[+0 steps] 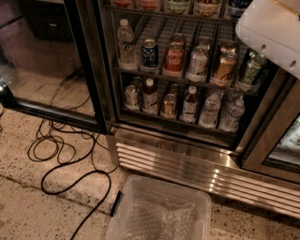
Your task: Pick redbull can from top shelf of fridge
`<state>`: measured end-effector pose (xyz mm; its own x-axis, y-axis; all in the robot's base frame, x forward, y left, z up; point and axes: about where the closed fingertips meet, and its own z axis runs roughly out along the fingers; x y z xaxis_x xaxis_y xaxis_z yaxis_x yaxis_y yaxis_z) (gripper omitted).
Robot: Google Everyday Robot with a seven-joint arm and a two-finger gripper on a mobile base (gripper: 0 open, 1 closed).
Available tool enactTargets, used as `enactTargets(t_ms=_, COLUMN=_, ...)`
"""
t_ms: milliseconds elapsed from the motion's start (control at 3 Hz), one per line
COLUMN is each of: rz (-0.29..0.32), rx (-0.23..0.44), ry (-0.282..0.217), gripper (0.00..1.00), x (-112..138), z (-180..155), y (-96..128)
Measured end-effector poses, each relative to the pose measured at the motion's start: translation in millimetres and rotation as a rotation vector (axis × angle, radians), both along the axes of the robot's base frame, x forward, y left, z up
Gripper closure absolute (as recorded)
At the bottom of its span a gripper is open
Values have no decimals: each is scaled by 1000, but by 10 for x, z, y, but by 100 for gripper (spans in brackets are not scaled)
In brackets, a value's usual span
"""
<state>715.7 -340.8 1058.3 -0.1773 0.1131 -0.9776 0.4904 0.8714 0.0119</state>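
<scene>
The fridge point(187, 164) stands ahead with its black-framed glass door point(42, 61) swung open to the left. Only the lowest part of the uppermost visible wire rack point(168, 14) shows at the frame's top edge, with just the bottoms of several drinks on it. I cannot make out the redbull can among them. The rack below holds a water bottle point(125, 40), a blue Pepsi can point(150, 52), a Coke can point(174, 58) and a silver can point(198, 61). A white arm casing point(276, 33) fills the upper right. The gripper is out of view.
A clear plastic bin point(159, 211) sits on the floor in front of the louvred base. Black cables point(61, 154) loop over the speckled floor at the left. The lowest rack point(178, 117) holds small bottles and cans. Another glass door point(286, 145) stands at the right.
</scene>
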Motion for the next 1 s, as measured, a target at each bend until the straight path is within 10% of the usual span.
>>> enactTargets(t_ms=1000, rz=-6, rx=-10, ry=-22, gripper=41, x=53, z=80, y=-45)
